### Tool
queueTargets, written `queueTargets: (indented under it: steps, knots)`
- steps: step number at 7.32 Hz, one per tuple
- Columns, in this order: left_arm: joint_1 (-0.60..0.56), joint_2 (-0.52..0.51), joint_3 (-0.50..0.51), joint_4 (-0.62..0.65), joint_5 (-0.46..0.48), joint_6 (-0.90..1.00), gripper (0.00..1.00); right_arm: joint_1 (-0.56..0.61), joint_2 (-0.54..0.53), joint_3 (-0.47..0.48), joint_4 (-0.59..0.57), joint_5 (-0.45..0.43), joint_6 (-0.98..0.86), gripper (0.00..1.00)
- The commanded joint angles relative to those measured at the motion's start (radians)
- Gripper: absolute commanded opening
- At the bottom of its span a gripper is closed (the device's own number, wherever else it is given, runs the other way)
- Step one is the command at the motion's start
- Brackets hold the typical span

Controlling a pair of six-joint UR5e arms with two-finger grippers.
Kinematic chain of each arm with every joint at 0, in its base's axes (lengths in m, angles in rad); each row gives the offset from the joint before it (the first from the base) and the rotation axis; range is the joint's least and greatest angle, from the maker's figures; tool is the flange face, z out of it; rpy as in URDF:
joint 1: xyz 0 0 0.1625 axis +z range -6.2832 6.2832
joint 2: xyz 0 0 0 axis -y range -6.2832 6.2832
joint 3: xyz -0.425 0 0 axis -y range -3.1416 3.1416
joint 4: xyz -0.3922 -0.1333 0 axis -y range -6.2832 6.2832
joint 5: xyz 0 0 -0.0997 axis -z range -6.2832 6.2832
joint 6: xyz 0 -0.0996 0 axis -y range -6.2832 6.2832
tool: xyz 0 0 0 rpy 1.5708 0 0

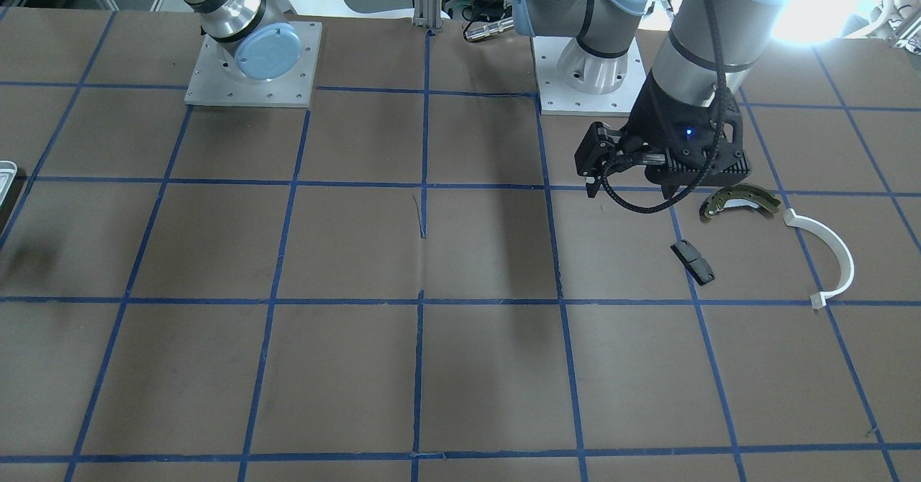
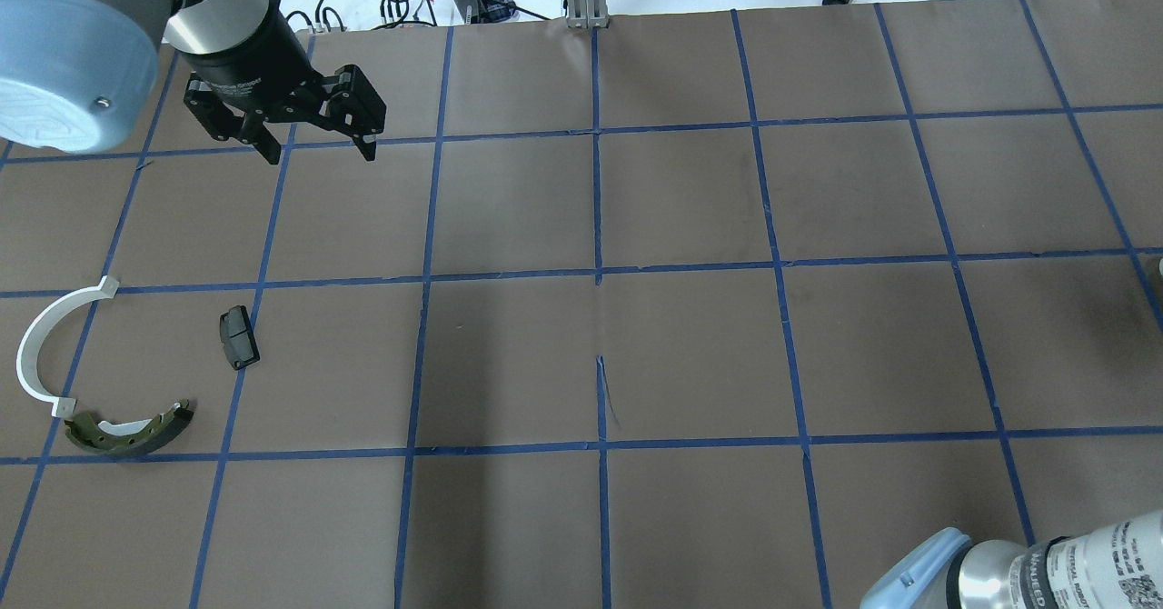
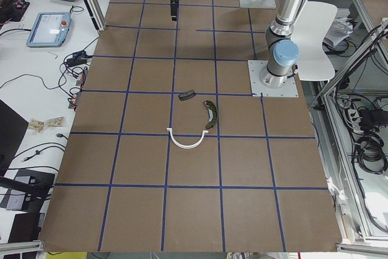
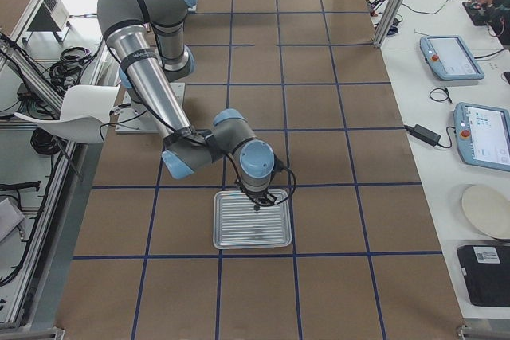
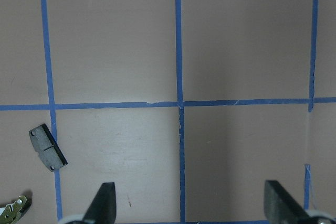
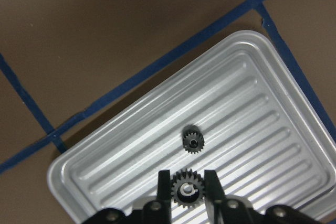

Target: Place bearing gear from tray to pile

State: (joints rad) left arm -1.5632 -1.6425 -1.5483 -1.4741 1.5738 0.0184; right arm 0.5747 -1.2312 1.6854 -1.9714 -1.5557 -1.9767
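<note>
1. Right hand (image 6: 187,178) is clamped on the bearing gear (image 6: 186,191), just over the tray (image 6: 262,103). The pinch looks centred across the teeth.
2. Lift straight up first to clear the rim and the second gear (image 6: 193,142) lying just beyond.
3. Long carry: the pile is well across the table (image 2: 690,354). Left hand (image 2: 320,150) hangs there with jaws wide and nothing in them, so mind the crossing.
4. Count: 2 gears, 1 tray. The pile has 3 parts: brake shoe (image 2: 127,432), white half-ring (image 2: 36,345), black block (image 2: 238,337).

Dark bearing gear (image 6: 187,191), ribbed silvery tray (image 6: 252,103), brown table (image 2: 690,200) gridded blue.
</note>
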Motion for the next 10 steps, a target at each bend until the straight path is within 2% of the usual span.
queueTargets:
  steps: [1,2,4,5,6,7,9,10]
  knots:
    - [0.000,0.000,-0.001,0.000,0.000,0.000,1.00,0.110,-0.176,0.035,0.252,-0.003,0.254,0.15]
    - [0.000,0.000,-0.001,0.000,0.000,0.002,1.00,0.182,-0.264,0.097,0.291,0.002,0.397,0.17]
    - [0.002,0.001,0.001,0.000,0.000,0.003,1.00,0.354,-0.429,0.233,0.292,0.020,0.676,0.17]
    - [0.002,0.003,-0.001,0.000,0.000,0.005,1.00,0.457,-0.474,0.270,0.292,0.066,0.870,0.17]
    - [0.002,0.001,-0.001,0.000,0.000,0.005,1.00,0.579,-0.484,0.275,0.292,0.113,1.097,0.18]
    - [0.002,0.003,-0.003,0.000,0.002,0.005,1.00,0.714,-0.475,0.275,0.269,0.124,1.316,0.18]
    - [0.002,-0.005,-0.001,0.000,0.002,0.000,1.00,0.926,-0.391,0.277,0.104,0.164,1.659,0.19]
    - [0.000,-0.005,-0.003,0.000,0.000,0.000,1.00,1.038,-0.304,0.275,-0.049,0.196,1.870,0.19]
